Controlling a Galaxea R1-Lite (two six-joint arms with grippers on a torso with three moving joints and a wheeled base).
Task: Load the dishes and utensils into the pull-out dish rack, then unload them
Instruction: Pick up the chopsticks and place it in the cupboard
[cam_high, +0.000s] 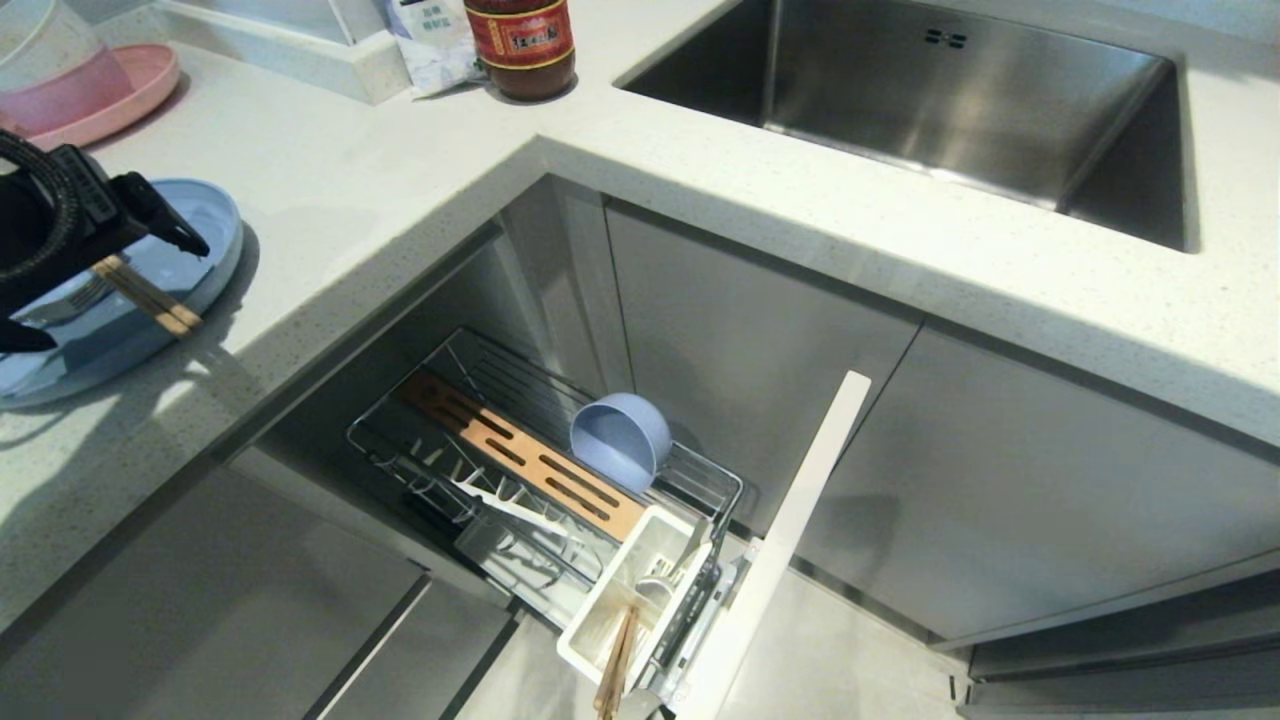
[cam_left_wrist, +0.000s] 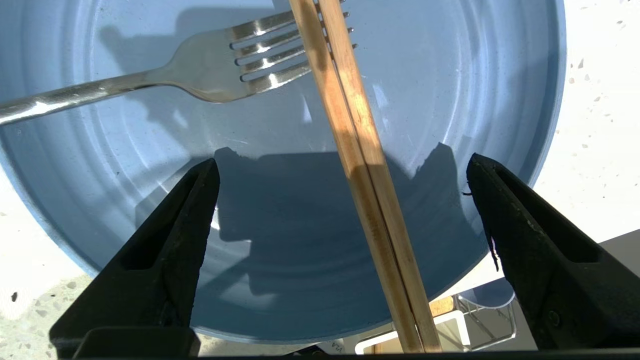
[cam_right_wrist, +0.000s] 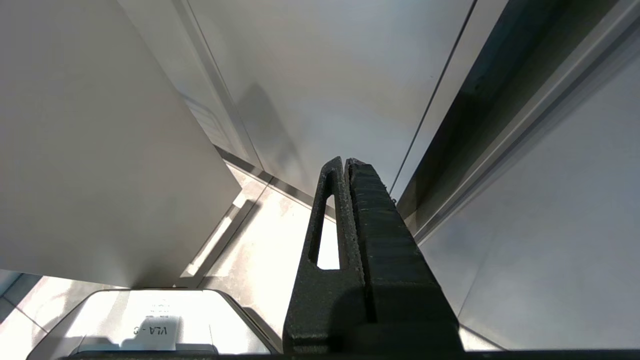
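Observation:
The light-blue plate (cam_high: 222, 235) (cam_left_wrist: 150, 150) lies on the white counter at the left. Across it lie a pair of wooden chopsticks (cam_high: 150, 298) (cam_left_wrist: 360, 150) and a silver fork (cam_high: 68, 302) (cam_left_wrist: 210, 70). My left gripper (cam_high: 125, 295) (cam_left_wrist: 344, 160) hovers just above the plate, open wide, its fingers astride the chopsticks without touching them. The pull-out dish rack (cam_high: 400, 440) stands drawn out below the counter, with the light-blue bowl (cam_high: 620, 440) (cam_left_wrist: 487, 295) resting on its side in it. My right gripper (cam_right_wrist: 345, 161) is shut and parked low beside the cabinet fronts.
The rack has a slotted wooden strip (cam_high: 520, 455), a white utensil box (cam_high: 640, 590) holding wooden sticks, and a pale cabinet front (cam_high: 790, 540). A steel sink (cam_high: 950, 100) lies at the back right. A pink plate (cam_high: 120, 95) and a sauce bottle (cam_high: 520, 40) stand at the back.

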